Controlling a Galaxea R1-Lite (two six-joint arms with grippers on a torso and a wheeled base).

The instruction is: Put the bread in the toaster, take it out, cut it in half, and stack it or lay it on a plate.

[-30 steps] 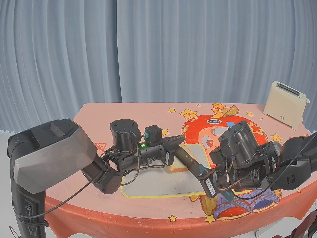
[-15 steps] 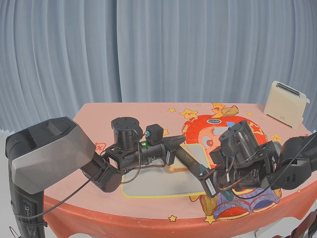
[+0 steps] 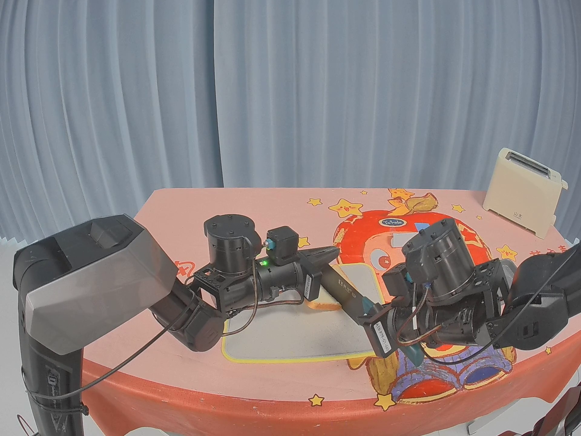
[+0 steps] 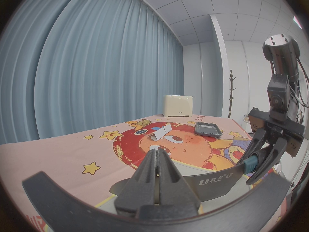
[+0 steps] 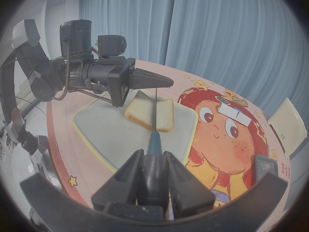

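Bread (image 5: 146, 113) lies on the cutting board (image 3: 284, 334), which sits near the middle of the table's (image 3: 242, 213) front edge. That gives the slice a flat base for cutting. The right gripper (image 5: 154, 165) has its fingers clenched around the teal handle of the knife (image 3: 342, 287). The blade stands on edge across the middle of the slice, apparently so that the two pieces come out about even.

The left gripper (image 3: 331, 253) reaches in low from the other side with its fingers pressed together and nothing between them. Its fingers are just over the top of the blade, near its far end, probably to press or steady the knife. Whether they actually touch the blade cannot be told.

The toaster (image 3: 521, 192) stands at the far right corner, well apart from the work. A dark tray (image 4: 208, 129) waits near the right edge, likely for the halves.
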